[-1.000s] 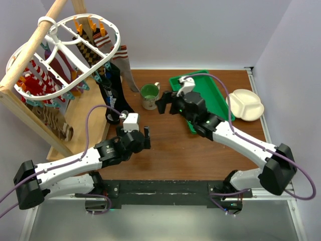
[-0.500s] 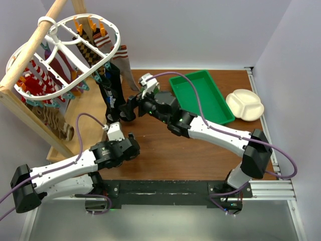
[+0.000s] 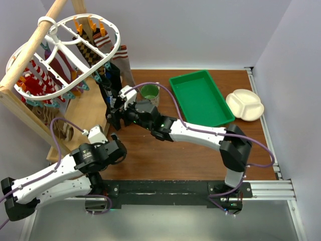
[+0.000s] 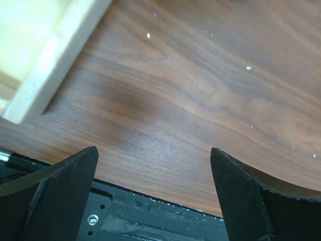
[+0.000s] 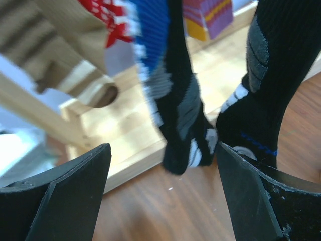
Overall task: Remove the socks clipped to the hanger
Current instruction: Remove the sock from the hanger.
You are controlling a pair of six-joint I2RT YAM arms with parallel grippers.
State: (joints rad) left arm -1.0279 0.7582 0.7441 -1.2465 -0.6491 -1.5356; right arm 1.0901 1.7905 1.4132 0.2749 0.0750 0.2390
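A brown table carries a wooden frame on its left side. The white hanger hooks over the frame's pole, and the socks are clipped under it. A green tray lies at the back right. The right gripper is spread wide around the toe of a hanging black sock and is not pinching it. The left gripper is also spread wide and holds nothing. It is above bare table beside the frame's foot.

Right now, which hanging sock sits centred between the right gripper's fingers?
The black sock with the blue band and white-tipped toe: it hangs midway between the right gripper's fingers, whereas the other black sock hangs off beside one finger.
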